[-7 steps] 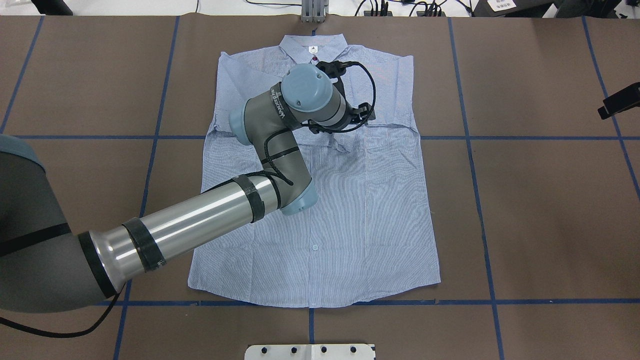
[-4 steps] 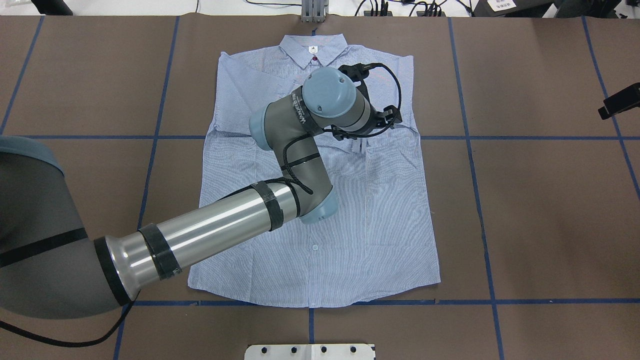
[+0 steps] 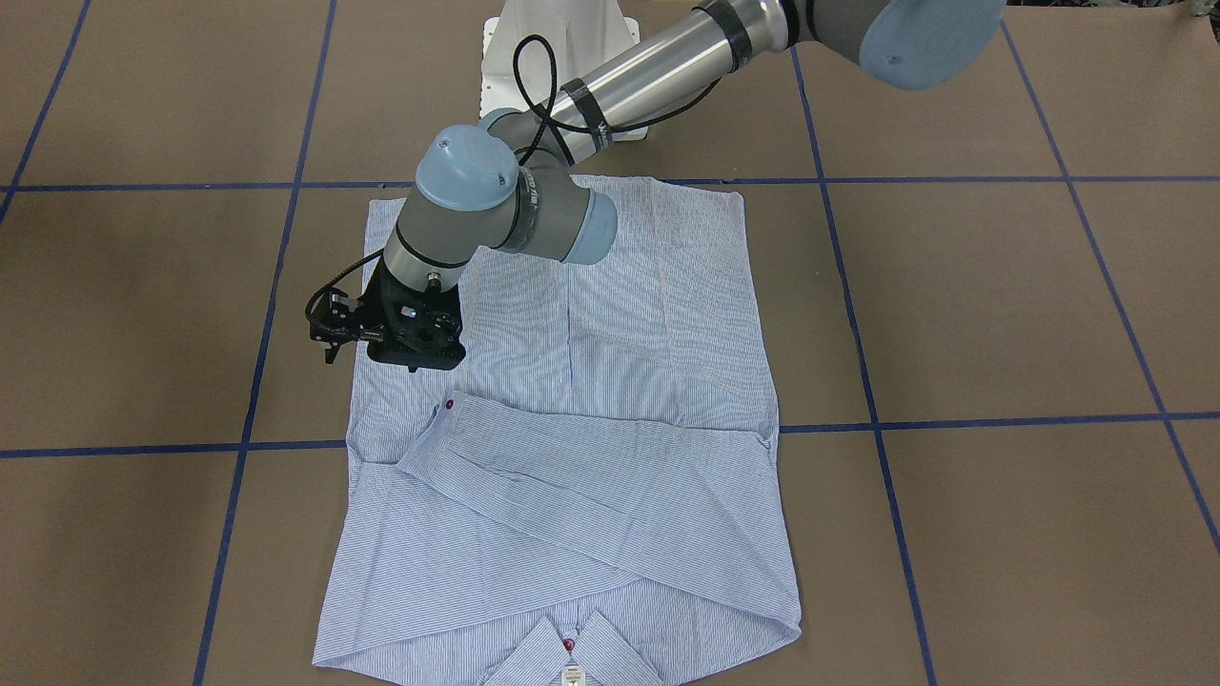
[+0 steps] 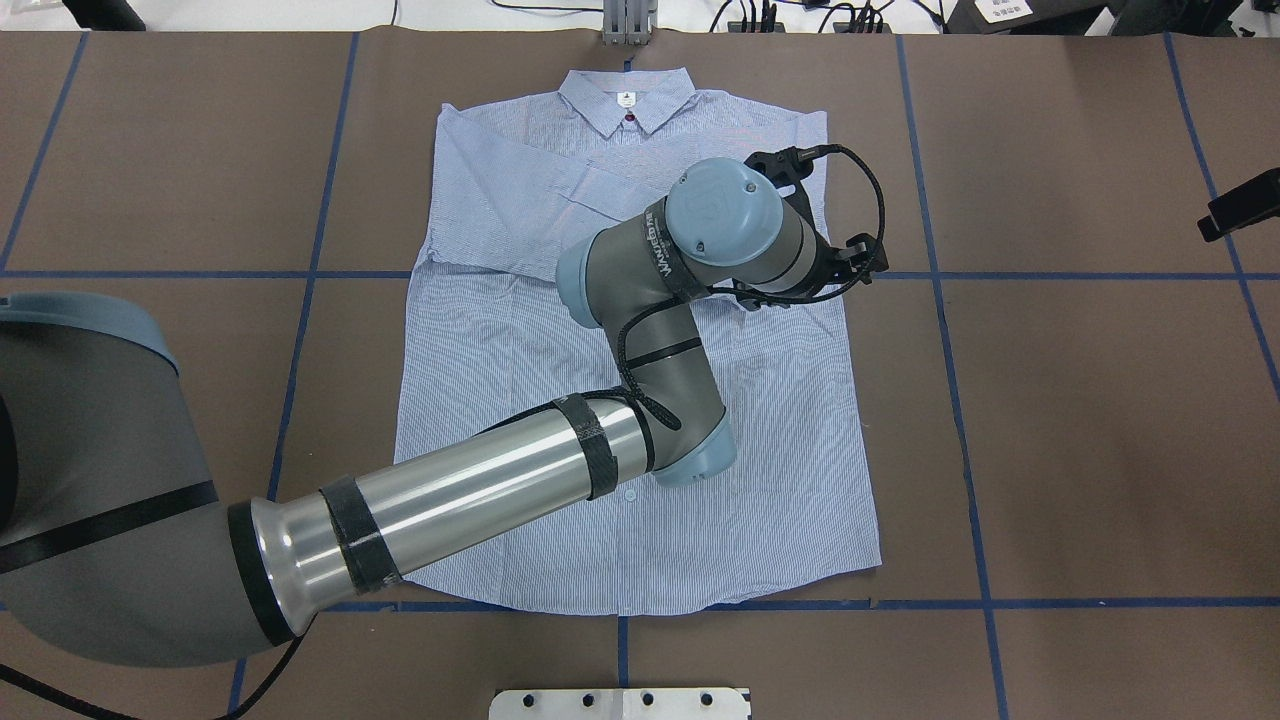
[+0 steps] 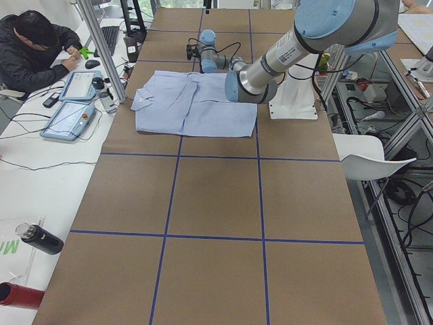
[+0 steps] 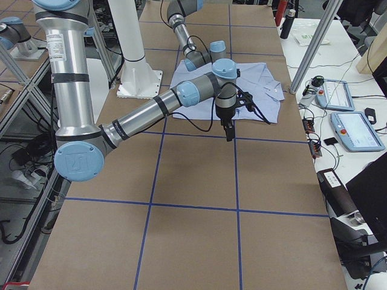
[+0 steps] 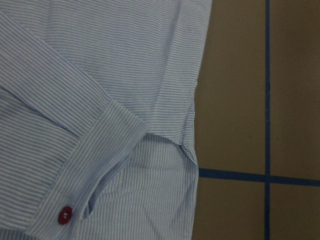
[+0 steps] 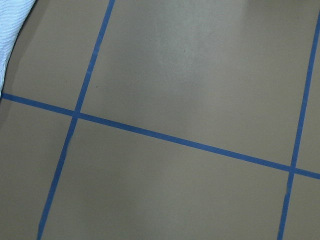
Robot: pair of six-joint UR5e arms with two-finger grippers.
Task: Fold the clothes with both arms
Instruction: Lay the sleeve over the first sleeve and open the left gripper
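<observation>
Now, from the left: my left arm (image 4: pixel 480 490) reaches in across the shirt (image 4: pixel 520 350), which lies flat and front up in the middle of the table (image 4: pixel 1080 420), collar (image 4: pixel 625 100) away from me. Over the last second the wrist has swept from the chest, near the collar, to the shirt's right side edge. One sleeve (image 3: pixel 591 476) lies slantwise over the chest. Its cuff (image 7: pixel 85 165) ends just inside that edge, below the left tool (image 3: pixel 410 343). That tool's jaws are apart, and no finger shows on the cuff in the wrist view. I judge this sleeve fold about done, with the body folds not yet begun. Right of the shirt is bare table, good room to draw away. My right tool (image 6: pixel 229 134) hangs out there, well apart from the shirt, and I cannot tell its state.
</observation>
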